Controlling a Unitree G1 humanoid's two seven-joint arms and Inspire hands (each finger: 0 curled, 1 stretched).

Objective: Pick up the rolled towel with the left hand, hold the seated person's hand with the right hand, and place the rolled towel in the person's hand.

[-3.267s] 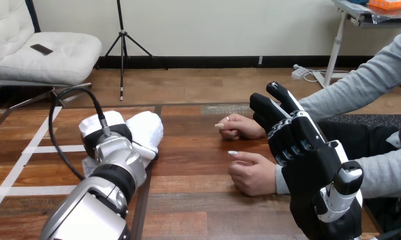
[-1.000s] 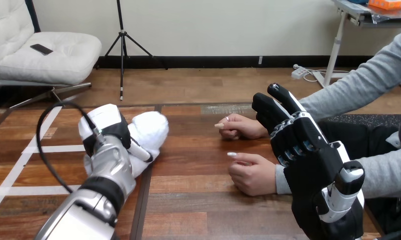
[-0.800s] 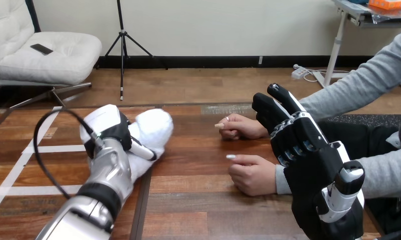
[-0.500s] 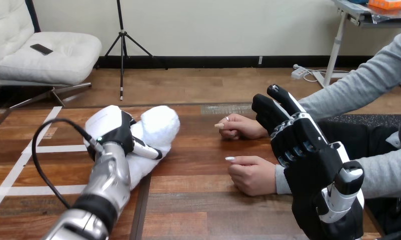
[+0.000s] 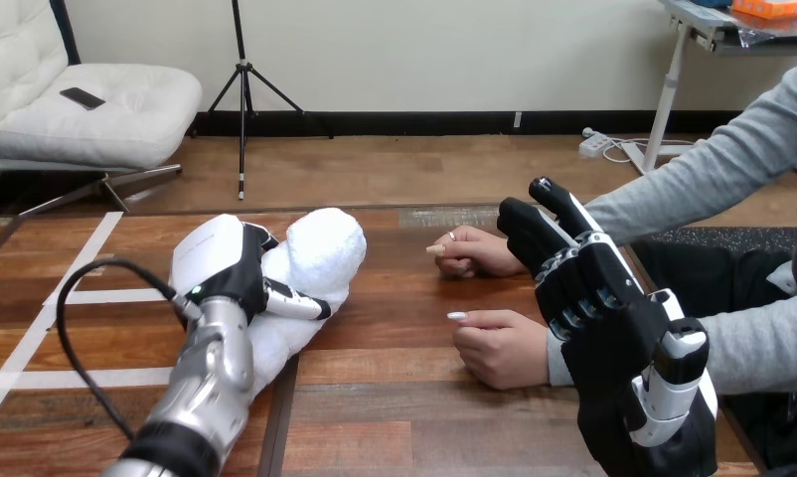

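Grasping the rolled towel (image 5: 325,253), the left hand (image 5: 231,273) lies well left of the person's nearer hand (image 5: 499,343), towel axis slanting toward it; the open right hand (image 5: 593,308) hovers well above it.

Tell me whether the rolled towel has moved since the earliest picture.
Yes. Held by the left hand, the rolled towel has shifted right and away from the robot: it now reaches farther past the dark seam in the wood than before.

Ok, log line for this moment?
left hand: shut on rolled towel | right hand: open, well above person's hands, not holding | person's hands: empty, on table
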